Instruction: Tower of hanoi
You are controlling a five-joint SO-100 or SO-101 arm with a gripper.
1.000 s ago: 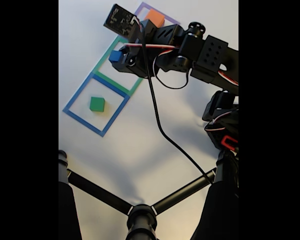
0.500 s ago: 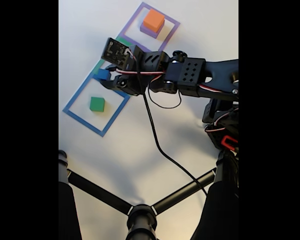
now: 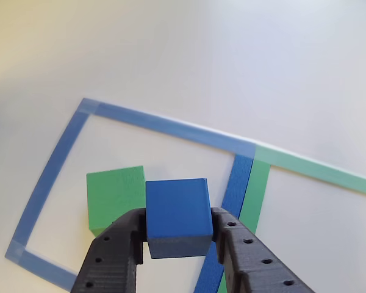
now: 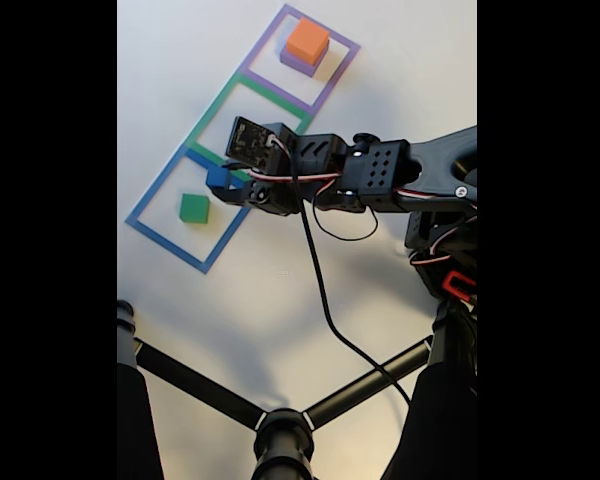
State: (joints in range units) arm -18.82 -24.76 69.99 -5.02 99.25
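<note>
In the other view, my gripper (image 3: 178,235) pinched the blue cube (image 3: 177,215) between both fingers, one pressed on each side face. The cube hung in the air, just right of the green block (image 3: 113,194) and not yet over it. The green block lay flat inside the blue outline (image 3: 49,177), near its middle. I judged the step to be carrying the cube onto the green block; the next move called for a small shift left until the cube sat centred over the green block, then a straight descent before letting go.

In the fixed view, the gripper (image 4: 223,180) held the cube (image 4: 218,177) up and right of the green block (image 4: 193,208), over the blue outline's (image 4: 156,232) edge. The green outline (image 4: 210,113) beyond held nothing. In the purple outline (image 4: 344,44) the orange block (image 4: 307,42) sat on the purple block (image 4: 296,64).
</note>
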